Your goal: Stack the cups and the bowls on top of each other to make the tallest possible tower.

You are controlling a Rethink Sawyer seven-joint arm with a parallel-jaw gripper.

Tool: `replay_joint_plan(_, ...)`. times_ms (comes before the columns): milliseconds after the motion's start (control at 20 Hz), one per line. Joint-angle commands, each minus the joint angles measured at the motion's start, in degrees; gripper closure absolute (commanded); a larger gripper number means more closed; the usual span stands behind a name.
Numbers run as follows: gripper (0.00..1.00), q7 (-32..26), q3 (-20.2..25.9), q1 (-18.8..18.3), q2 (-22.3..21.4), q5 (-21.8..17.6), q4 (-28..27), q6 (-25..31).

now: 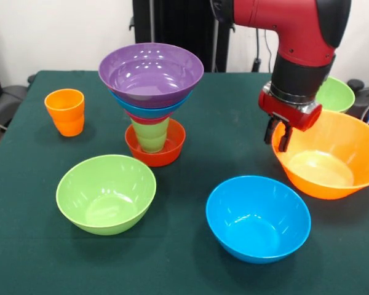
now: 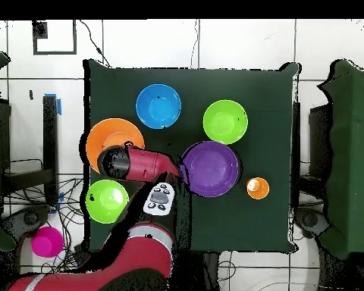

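The tower [image 1: 151, 98] stands left of centre: a small red-orange bowl [image 1: 166, 155] at the base, a light green cup [image 1: 150, 135] in it, then a thin pink rim, a blue bowl and a wide purple bowl [image 1: 150, 72] on top. From overhead only the purple bowl [image 2: 210, 168] shows. An orange cup [image 1: 66, 111] stands alone at the left. My gripper [image 1: 277, 136] hangs at the left rim of the very large orange bowl [image 1: 332, 161], which rests on the table. Whether it holds the rim cannot be made out.
A lime green bowl [image 1: 106, 193] and a blue bowl [image 1: 258, 218] sit upright near the front edge. Another green bowl [image 1: 336, 93] lies behind the arm at the right. The table has a dark green cloth [image 1: 190, 264]. Overhead, the red arm [image 2: 139, 161] covers part of the orange bowl [image 2: 109, 133].
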Motion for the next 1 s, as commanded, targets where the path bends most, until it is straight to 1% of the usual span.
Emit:
replay_joint_plan(50, 1.0, 9.89, 3.78, 2.04, 3.81, 2.35, -1.23, -4.41)
replay_joint_plan(100, 1.0, 9.41, 3.75, 1.98, 3.78, 2.4, -1.27, -3.63)
replay_joint_plan(150, 1.0, 8.22, 4.17, 1.45, 4.04, 1.83, -1.65, -4.97)
replay_joint_plan(250, 1.0, 7.97, 5.84, 0.59, 4.16, 2.33, -0.92, -5.88)
replay_joint_plan(350, 1.0, 8.38, 5.66, 0.84, 4.41, 2.65, -0.89, -6.05)
replay_joint_plan(500, 1.0, 7.81, 6.24, 0.16, 4.29, 2.54, -0.64, -6.9)
replay_joint_plan(650, 1.0, 8.76, 6.34, 0.05, 3.49, 3.23, -0.08, -7.98)
replay_joint_plan(800, 1.0, 9.29, 7.41, -0.06, -0.28, 4.18, 2.37, -6.58)
replay_joint_plan(900, 1.0, 10.19, 7.15, 0.61, -4.19, 5.34, 4.37, -3.58)
replay_joint_plan(1000, 1.0, 8.47, 7.7, 0.31, -8.05, 5.27, 5.32, -0.42)
